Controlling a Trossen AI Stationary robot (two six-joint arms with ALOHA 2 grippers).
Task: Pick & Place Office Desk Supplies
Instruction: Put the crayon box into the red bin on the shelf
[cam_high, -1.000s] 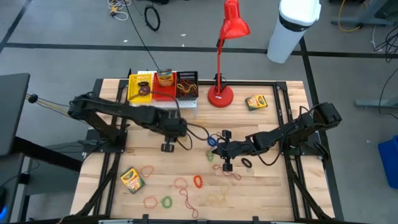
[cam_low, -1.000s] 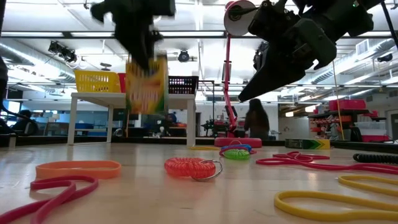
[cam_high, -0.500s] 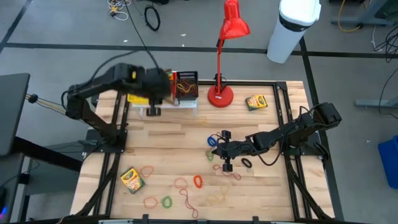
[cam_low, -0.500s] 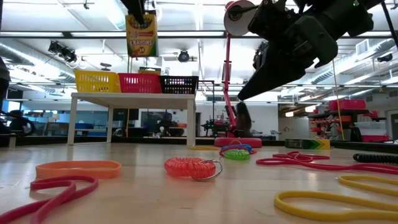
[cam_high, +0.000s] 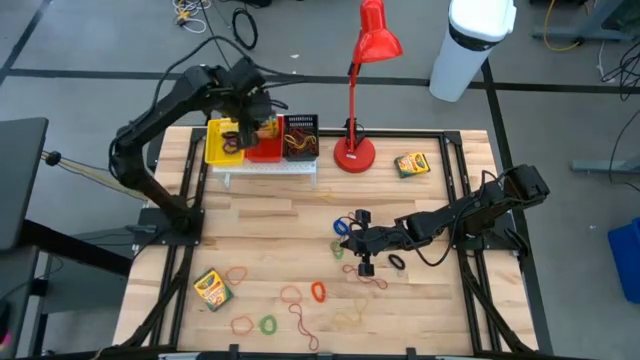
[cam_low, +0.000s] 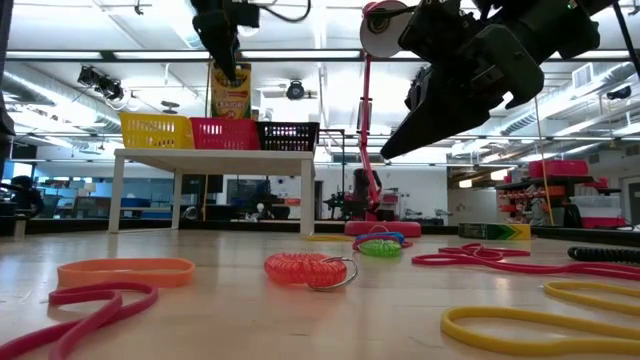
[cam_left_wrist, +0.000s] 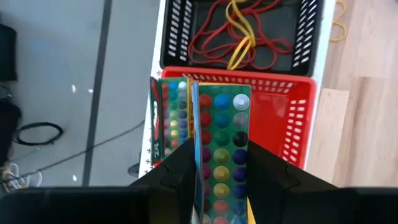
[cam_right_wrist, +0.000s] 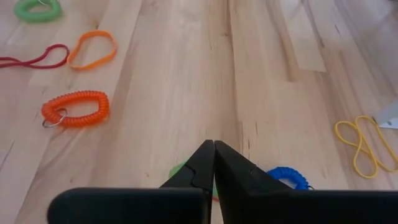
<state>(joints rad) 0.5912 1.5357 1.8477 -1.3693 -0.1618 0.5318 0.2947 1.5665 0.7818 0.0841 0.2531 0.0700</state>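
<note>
We have moved our left tool (cam_left_wrist: 217, 171), gripping a crayon box (cam_left_wrist: 219, 146), over the red basket (cam_left_wrist: 298, 134); our right tool (cam_right_wrist: 213, 165) waits closed; 2 boxes and many bands remain.

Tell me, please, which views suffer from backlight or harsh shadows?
Low view: bright ceiling lights behind turn the right gripper and left gripper into dark silhouettes, though the crayon box is legible. High view: evenly lit, no strong shadows on the table.
</note>
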